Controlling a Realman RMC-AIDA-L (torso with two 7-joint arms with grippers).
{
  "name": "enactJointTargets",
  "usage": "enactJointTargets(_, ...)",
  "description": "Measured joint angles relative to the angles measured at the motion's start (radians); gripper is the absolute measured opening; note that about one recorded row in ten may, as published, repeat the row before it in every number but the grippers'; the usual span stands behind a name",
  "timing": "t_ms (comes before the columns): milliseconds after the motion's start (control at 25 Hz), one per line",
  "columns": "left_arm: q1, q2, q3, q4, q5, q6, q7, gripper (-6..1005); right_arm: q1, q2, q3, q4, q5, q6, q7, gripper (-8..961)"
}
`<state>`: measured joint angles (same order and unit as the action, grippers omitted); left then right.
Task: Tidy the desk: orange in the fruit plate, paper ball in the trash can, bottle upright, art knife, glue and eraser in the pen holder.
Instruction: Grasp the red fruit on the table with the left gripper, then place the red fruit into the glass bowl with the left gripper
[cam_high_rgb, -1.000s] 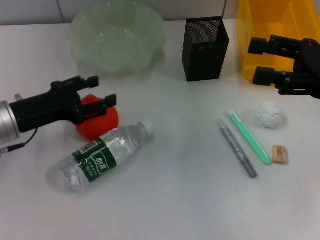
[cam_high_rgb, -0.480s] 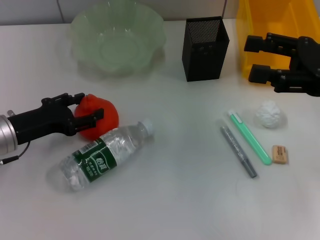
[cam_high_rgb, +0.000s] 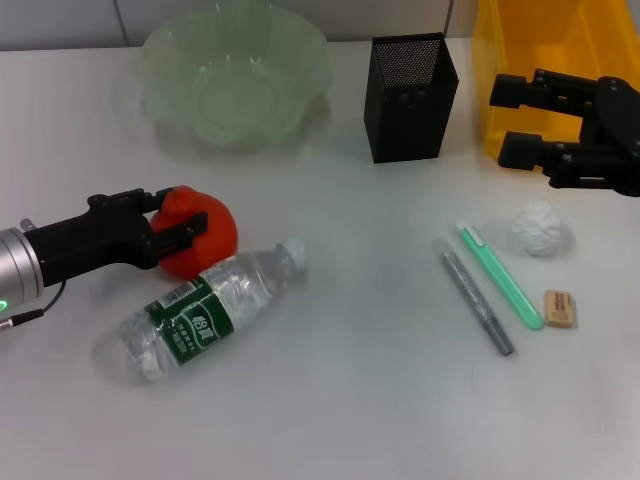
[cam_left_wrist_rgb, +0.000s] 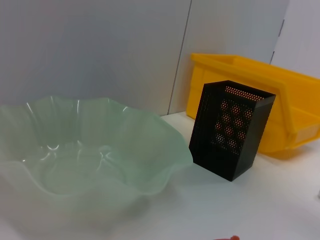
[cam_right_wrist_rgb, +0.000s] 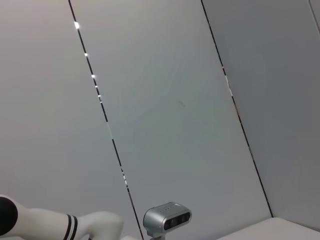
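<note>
The orange (cam_high_rgb: 208, 232) lies on the table against the shoulder of the fallen bottle (cam_high_rgb: 205, 312). My left gripper (cam_high_rgb: 172, 214) is low at the orange, its fingers open on either side of it. The fruit plate (cam_high_rgb: 235, 75) stands at the back left and also shows in the left wrist view (cam_left_wrist_rgb: 75, 150). The pen holder (cam_high_rgb: 413, 95) stands beside the trash can (cam_high_rgb: 560, 40). My right gripper (cam_high_rgb: 512, 120) hovers open and empty in front of the trash can, above the paper ball (cam_high_rgb: 540, 228). The eraser (cam_high_rgb: 560, 308) lies at the right.
A green art knife (cam_high_rgb: 500, 275) and a grey glue pen (cam_high_rgb: 477, 302) lie side by side left of the eraser. The left wrist view shows the pen holder (cam_left_wrist_rgb: 231, 130) and the trash can (cam_left_wrist_rgb: 250, 80) against the wall.
My left gripper has come down from above the orange and drawn back left, so its fingers now sit around the fruit. The right gripper has barely moved.
</note>
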<state>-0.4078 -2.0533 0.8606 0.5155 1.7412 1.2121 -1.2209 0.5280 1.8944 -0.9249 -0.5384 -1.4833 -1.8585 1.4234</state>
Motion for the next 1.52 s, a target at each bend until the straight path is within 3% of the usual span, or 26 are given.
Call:
enactJointTargets(160,0.0,-0.003,-0.003,0.012,-0.002,0.022,-0.002,480,-0.008,0.0,0.0,0.0,0.0,0.0,-0.002,832)
enactJointTargets(360,-0.002,-0.004,-0.019,0.073,-0.025,0.09,-0.043,379,-0.017,0.002,0.0,0.0,0.0,0.0,-0.009,832)
enactJointTargets(680,-0.025,-0.005,-0.025,0.145,-0.137,0.095,-0.06,250,-0.028,0.01,0.0,0.0,0.0,-0.004,-0.014,832)
enactJointTargets(920,-0.132,-0.017,-0.018,0.129,-0.23,-0.063,-0.036,201,-0.03,0.023,0.0,0.0,0.0,-0.005,-0.022,832)
enactJointTargets(960,-0.188,-0.018,-0.014,0.099,-0.23,-0.151,-0.027,194,-0.03,0.025,0.0,0.0,0.0,-0.007,-0.023,832)
enactJointTargets(1000,-0.188,-0.018,-0.014,0.099,-0.23,-0.151,-0.027,187,-0.03,0.025,0.0,0.0,0.0,-0.007,-0.023,831)
enactJointTargets(1160,-0.292,-0.017,0.051,0.045,-0.224,-0.363,-0.031,182,-0.039,0.029,0.0,0.0,0.0,-0.008,-0.023,831)
enactJointTargets(1360,-0.331,-0.019,0.154,0.043,-0.224,-0.528,-0.038,216,-0.044,0.033,0.0,0.0,0.0,-0.008,-0.023,831)
enactJointTargets(1520,-0.335,-0.02,0.177,0.043,-0.224,-0.544,-0.041,259,-0.044,0.035,0.0,0.0,0.0,-0.006,-0.023,831)
